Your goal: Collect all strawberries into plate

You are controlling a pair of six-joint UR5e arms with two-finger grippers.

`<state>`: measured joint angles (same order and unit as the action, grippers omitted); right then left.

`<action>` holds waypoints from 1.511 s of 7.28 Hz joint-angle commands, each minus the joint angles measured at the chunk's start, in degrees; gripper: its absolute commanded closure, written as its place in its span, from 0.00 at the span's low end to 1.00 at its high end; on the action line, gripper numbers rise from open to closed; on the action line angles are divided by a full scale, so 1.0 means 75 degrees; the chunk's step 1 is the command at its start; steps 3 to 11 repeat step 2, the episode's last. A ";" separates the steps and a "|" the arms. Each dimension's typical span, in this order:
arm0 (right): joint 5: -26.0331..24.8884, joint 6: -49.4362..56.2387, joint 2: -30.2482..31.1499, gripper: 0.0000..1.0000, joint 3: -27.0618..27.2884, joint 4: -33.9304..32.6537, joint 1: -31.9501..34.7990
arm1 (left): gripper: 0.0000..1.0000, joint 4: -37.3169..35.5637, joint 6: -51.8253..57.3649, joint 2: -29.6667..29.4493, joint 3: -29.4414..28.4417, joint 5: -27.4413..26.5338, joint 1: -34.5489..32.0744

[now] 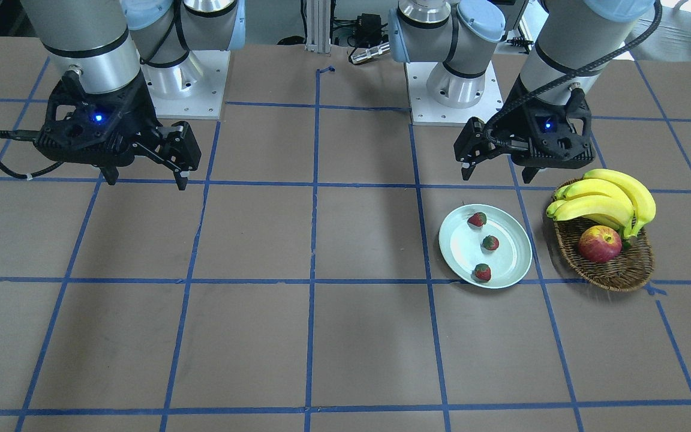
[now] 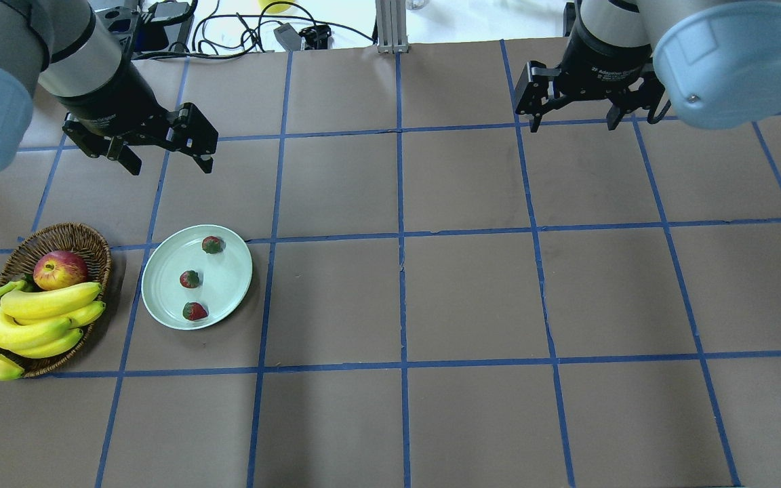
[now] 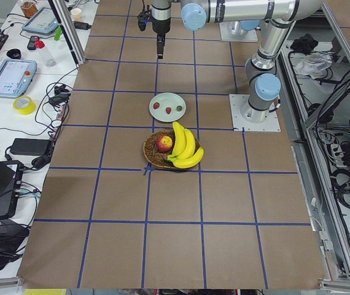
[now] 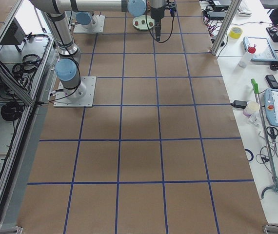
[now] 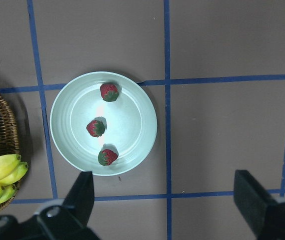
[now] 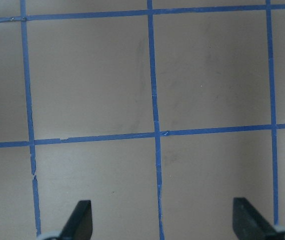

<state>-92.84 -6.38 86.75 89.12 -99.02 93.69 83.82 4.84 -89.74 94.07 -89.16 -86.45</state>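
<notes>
Three small red strawberries with green caps lie on the pale mint plate [image 2: 228,281]: one [image 2: 212,245], one [image 2: 190,278] and one [image 2: 194,311]. They also show in the left wrist view, one [image 5: 109,92], one [image 5: 95,128] and one [image 5: 107,157], on the plate [image 5: 140,117]. My left gripper [image 2: 169,156] is open and empty, raised above the table behind the plate. My right gripper [image 2: 573,123] is open and empty, raised over bare table on the other side.
A brown wicker basket [image 2: 89,240] sits left of the plate, holding a red-yellow apple [image 2: 59,269] and a bunch of bananas [image 2: 21,324]. Blue tape lines grid the brown table. The arm bases [image 1: 186,84] stand at the robot's edge.
</notes>
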 commanded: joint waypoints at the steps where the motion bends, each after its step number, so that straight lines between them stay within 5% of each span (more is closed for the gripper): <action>1: 0.0004 -0.0004 0.0000 0.00 0.0000 -0.0005 0.0000 | 0.00 -0.0020 -0.0012 0.0012 0.0031 0.0017 -0.0005; 11: 0.0004 -0.0004 -0.0012 0.00 0.0000 -0.0005 0.0000 | 0.00 0.0027 -0.0013 0.0047 0.0020 0.0006 -0.0016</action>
